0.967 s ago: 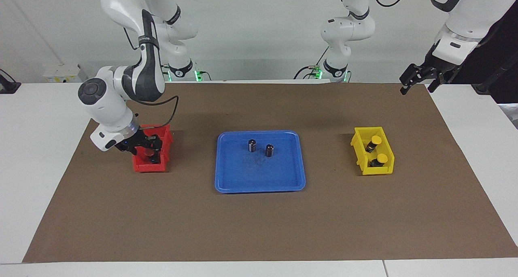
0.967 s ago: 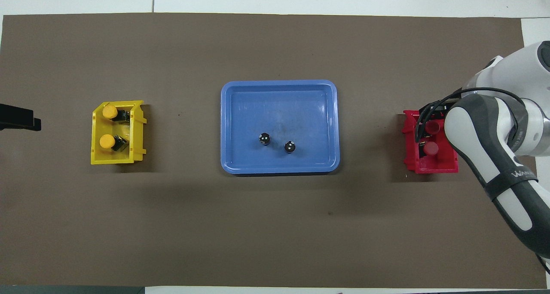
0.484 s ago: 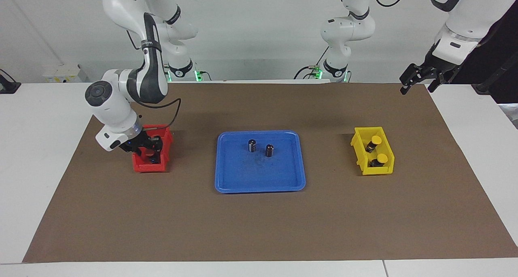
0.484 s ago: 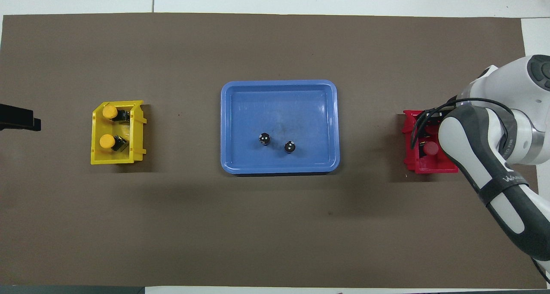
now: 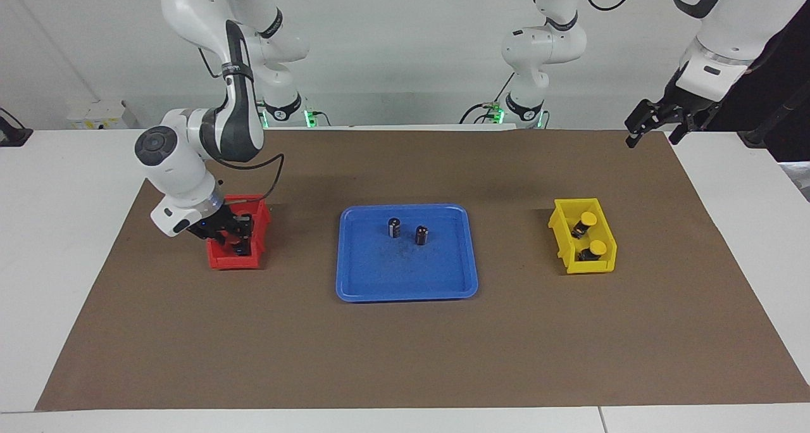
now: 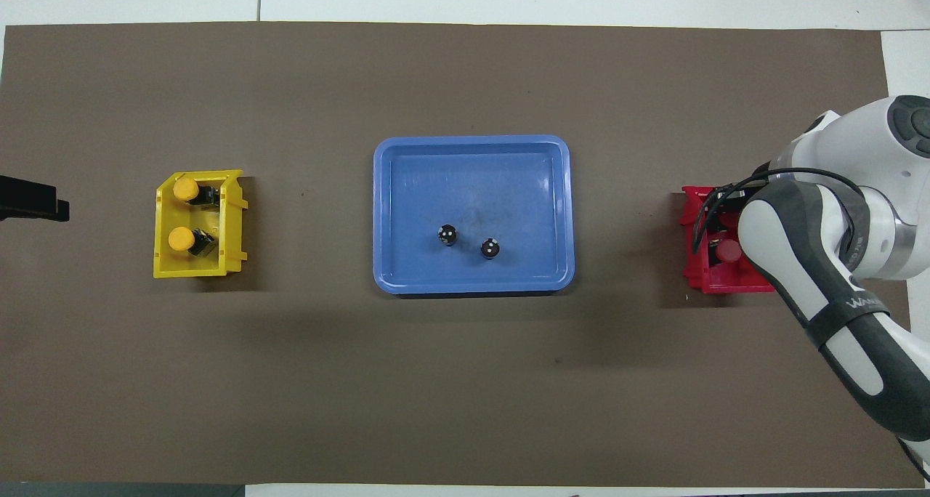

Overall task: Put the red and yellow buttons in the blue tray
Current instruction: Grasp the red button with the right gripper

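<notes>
The blue tray [image 5: 405,275] [image 6: 472,177] lies mid-table. Two yellow buttons [image 5: 587,220] [image 6: 185,189] lie in the yellow bin [image 5: 558,230] [image 6: 234,217] toward the left arm's end. The red bin [image 5: 231,262] [image 6: 694,268] stands toward the right arm's end. My right gripper [image 5: 235,237] is down inside it, among the red buttons. The overhead view shows two red buttons [image 6: 726,250] beside the arm, which hides part of the farther one. My left gripper [image 5: 651,142] waits open and raised near the middle of the mat's left edge in the overhead view.
Two dark capless cylinders [image 5: 393,227] [image 6: 447,234] stand upright in the blue tray, in the half nearer the robots. A brown mat [image 5: 405,357] covers the table. The right arm's forearm crosses over the red bin's outer side in the overhead view.
The right arm's wrist shifted slightly toward the robots over the red bin. It now covers part of the farther red button in the overhead view. The left arm has not moved.
</notes>
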Controlling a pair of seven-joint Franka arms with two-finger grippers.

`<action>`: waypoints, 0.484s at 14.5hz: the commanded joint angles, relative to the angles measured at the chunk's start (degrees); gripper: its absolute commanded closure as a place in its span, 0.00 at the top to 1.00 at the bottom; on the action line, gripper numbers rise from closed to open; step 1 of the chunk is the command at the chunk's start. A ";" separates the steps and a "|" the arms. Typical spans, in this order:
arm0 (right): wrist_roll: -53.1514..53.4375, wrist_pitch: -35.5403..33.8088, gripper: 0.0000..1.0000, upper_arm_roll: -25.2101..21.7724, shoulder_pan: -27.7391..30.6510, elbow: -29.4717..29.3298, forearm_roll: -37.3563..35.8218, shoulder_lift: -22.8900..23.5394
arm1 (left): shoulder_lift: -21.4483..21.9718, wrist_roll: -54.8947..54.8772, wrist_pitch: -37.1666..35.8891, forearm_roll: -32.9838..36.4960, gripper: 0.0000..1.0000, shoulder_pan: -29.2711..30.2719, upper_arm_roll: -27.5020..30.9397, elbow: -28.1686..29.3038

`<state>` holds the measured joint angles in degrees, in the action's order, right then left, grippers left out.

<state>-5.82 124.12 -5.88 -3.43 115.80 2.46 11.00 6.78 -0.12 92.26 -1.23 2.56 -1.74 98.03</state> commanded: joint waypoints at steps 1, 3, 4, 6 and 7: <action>-1.48 1.30 0.22 -0.09 -0.09 1.44 1.05 -0.81 | 1.31 -0.41 -0.50 0.08 1.00 0.52 -0.28 1.29; -1.48 0.43 0.12 -0.09 -0.17 0.92 0.70 -0.81 | 1.31 -0.49 -0.59 0.08 1.00 0.52 -0.28 1.29; -1.48 -0.36 0.12 -0.09 -0.09 -0.04 0.53 -0.64 | 1.31 -0.49 -0.50 0.08 1.00 0.52 -0.28 1.29; -1.56 -7.27 0.12 -0.09 0.00 -6.69 0.52 0.68 | 1.31 -0.49 -0.50 0.08 1.00 0.52 -0.28 1.29; -1.56 -11.31 0.12 0.00 0.00 -10.30 0.52 0.86 | 1.31 -0.49 -0.50 0.17 1.00 0.52 -0.28 1.29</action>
<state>-6.08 119.68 -5.88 -3.43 112.58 2.46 11.04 6.78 -0.12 92.23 -1.22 2.56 -1.74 98.03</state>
